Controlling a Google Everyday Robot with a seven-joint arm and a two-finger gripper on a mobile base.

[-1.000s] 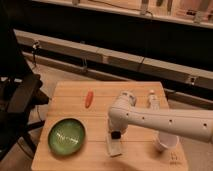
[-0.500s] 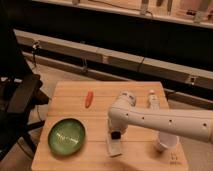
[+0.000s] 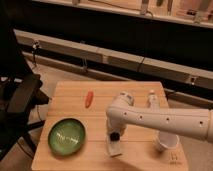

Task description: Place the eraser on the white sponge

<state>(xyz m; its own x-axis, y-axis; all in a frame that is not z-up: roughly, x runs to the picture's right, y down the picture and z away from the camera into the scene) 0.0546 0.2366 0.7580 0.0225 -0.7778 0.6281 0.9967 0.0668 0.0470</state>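
Observation:
The white sponge (image 3: 115, 148) lies flat near the front edge of the wooden table (image 3: 75, 100), right of the green plate. A small dark eraser (image 3: 114, 136) sits at the sponge's back end, right under my gripper (image 3: 114, 133). My white arm (image 3: 160, 120) reaches in from the right and bends down to that spot. The gripper is directly above the sponge, at the eraser. I cannot tell whether the eraser rests on the sponge or hangs just above it.
A green plate (image 3: 66, 136) sits at the front left. An orange carrot-like piece (image 3: 88, 98) lies at the back middle. A white bottle (image 3: 152, 101) stands at the back right, and a white cup (image 3: 166, 142) at the front right. A black chair (image 3: 20, 95) stands left of the table.

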